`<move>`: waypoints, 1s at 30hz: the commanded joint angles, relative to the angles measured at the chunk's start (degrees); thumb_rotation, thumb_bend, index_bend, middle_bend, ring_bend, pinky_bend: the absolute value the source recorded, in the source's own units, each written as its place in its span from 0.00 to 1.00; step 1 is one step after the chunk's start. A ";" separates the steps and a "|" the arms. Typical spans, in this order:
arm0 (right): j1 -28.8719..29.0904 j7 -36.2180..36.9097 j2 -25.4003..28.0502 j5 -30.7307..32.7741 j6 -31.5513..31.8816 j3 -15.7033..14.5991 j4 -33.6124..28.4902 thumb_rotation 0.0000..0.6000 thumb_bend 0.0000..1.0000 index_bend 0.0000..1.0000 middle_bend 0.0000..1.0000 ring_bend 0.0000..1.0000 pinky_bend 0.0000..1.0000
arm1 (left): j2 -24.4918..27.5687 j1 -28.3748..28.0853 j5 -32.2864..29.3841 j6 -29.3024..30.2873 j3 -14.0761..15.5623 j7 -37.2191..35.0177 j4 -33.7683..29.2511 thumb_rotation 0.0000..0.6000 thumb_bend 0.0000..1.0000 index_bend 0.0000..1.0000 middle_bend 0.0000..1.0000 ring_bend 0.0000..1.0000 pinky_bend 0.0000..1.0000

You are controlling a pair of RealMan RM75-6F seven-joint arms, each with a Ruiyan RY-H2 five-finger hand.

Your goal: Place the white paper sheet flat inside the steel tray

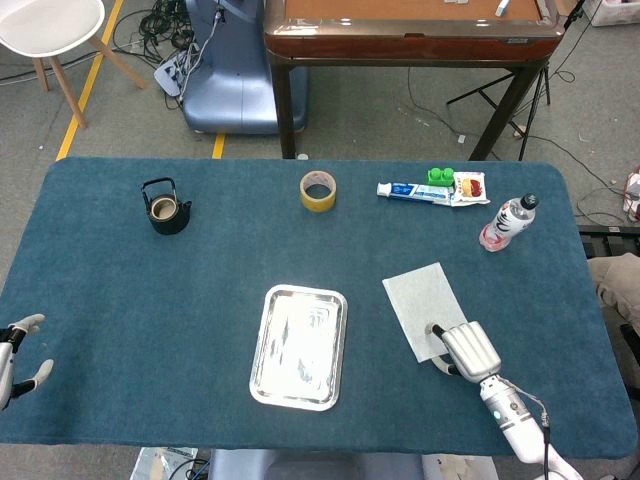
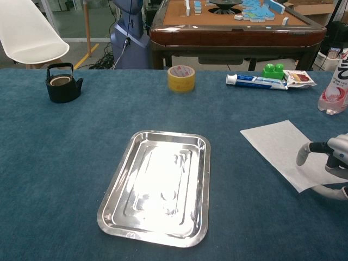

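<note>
White, one sheet (image 1: pixel 422 305) lies flat on the blue table (image 1: pixel 120 320), right of the one steel tray (image 1: pixel 299 346) and apart from it. The sheet's near corner sits under the right hand (image 1: pixel 464 350), whose fingers reach over the paper from the near side with a thumb below the edge (whether it truly pinches the sheet I cannot tell). The tray holds nothing and lies near the table's middle front.

At the far left edge the left hand (image 1: pixel 20 355) rests released, fingers apart, holding nothing; it shows in the head view only.

Along the far side stand one black kettle (image 1: pixel 165 208), one roll of yellow tape (image 1: pixel 318 190), one toothpaste tube (image 1: pixel 412 191) with one green block (image 1: pixel 440 176) and one snack packet (image 1: pixel 469 186) beside it, and one bottle (image 1: pixel 508 222).
</note>
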 commanded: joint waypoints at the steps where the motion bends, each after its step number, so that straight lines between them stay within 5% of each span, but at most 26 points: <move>1: 0.03 0.15 -0.06 -0.09 0.13 -0.04 -0.05 1.00 0.36 0.42 1.00 1.00 1.00 | 0.05 0.03 0.03 0.04 0.00 -0.06 -0.03 1.00 0.24 0.25 0.36 0.35 0.56; 20: 0.69 0.77 -0.03 -0.17 0.80 0.56 -1.83 1.00 0.56 0.52 1.00 1.00 1.00 | 0.42 0.32 0.17 0.66 -0.14 -0.17 -0.30 1.00 0.24 0.25 0.36 0.35 0.56; 30: 0.70 -3.57 -1.31 3.80 2.82 5.20 -7.29 1.00 0.62 0.54 1.00 1.00 1.00 | 0.54 0.49 0.13 1.01 -0.25 0.00 -0.38 1.00 0.24 0.25 0.37 0.35 0.56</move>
